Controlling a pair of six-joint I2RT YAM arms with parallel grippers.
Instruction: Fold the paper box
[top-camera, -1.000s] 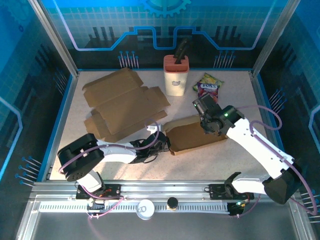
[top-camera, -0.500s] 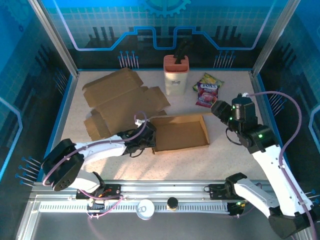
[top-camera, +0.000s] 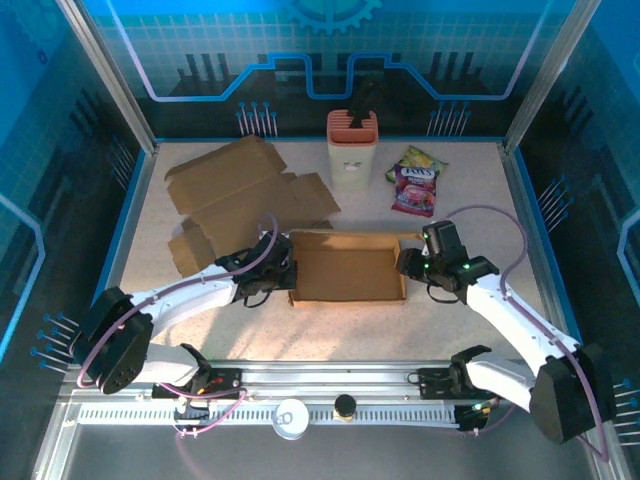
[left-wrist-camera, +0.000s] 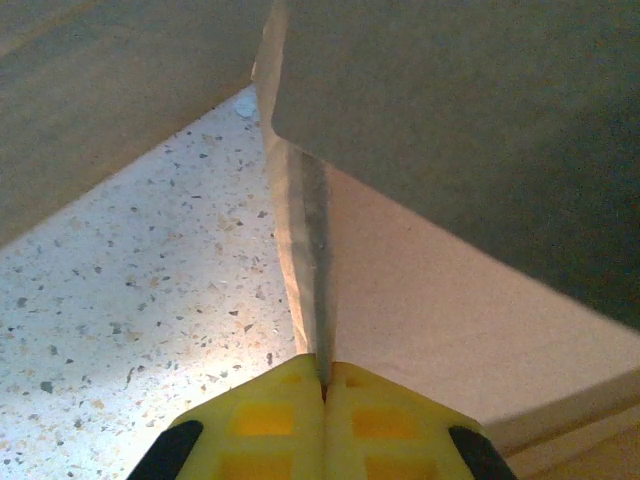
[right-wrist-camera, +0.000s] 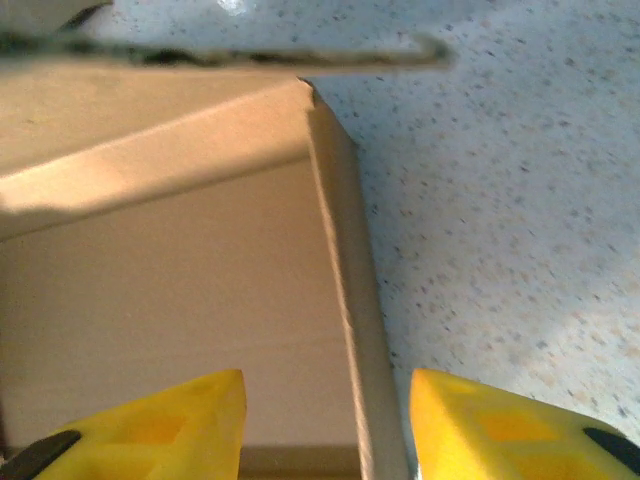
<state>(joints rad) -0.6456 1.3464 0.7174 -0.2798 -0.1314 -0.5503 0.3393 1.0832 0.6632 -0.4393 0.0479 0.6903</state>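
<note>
My worry: with the left end effector (top-camera: 285, 274) clenched on thin card, any sideways pull would drag the box (top-camera: 345, 268) or tear its wall. If the right end effector (top-camera: 405, 263) closes off-line, it could buckle the wall it straddles. The box sits at the middle of the table (top-camera: 470, 190), walls up. The left grasps its 9 o'clock wall, while the right stands released at 3 o'clock, a finger on either side of that wall

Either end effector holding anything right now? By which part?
Left end effector is shut on the shallow brown cardboard box, pinching its side wall. Right end effector is open, straddling the opposite wall, gripping nothing.
</note>
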